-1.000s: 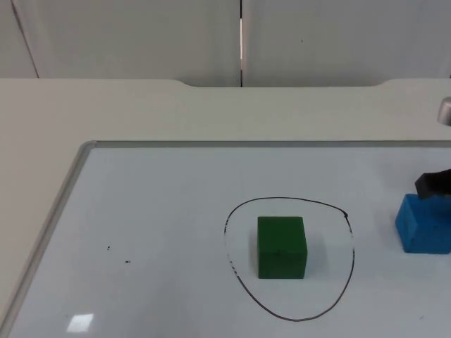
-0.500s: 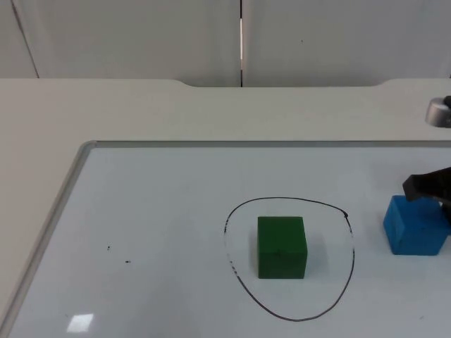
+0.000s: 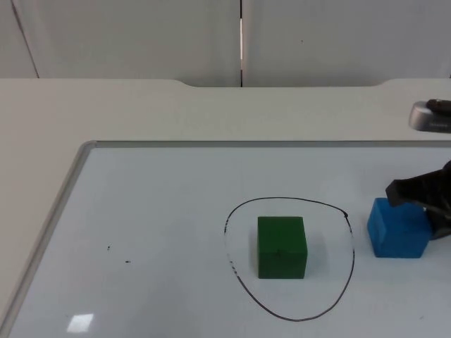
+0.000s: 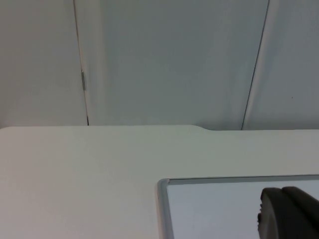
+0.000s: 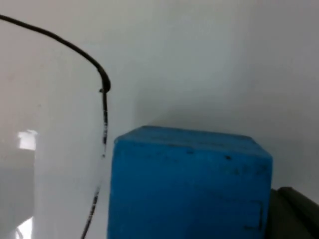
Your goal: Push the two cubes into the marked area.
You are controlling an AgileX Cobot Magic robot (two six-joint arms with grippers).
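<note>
Top view: green cube (image 3: 282, 246) inside marked area (image 3: 350, 264); right gripper (image 3: 420, 194) against blue cube (image 3: 397, 228), grip unclear

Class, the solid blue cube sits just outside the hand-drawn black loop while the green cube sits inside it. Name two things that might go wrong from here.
1. The right end effector touches the solid blue cube near one upper edge, so an off-centre push may spin or tip it instead of sliding it into the hand-drawn black loop.
2. Pushed too far, the blue cube might knock the green cube across the loop's opposite line.
</note>
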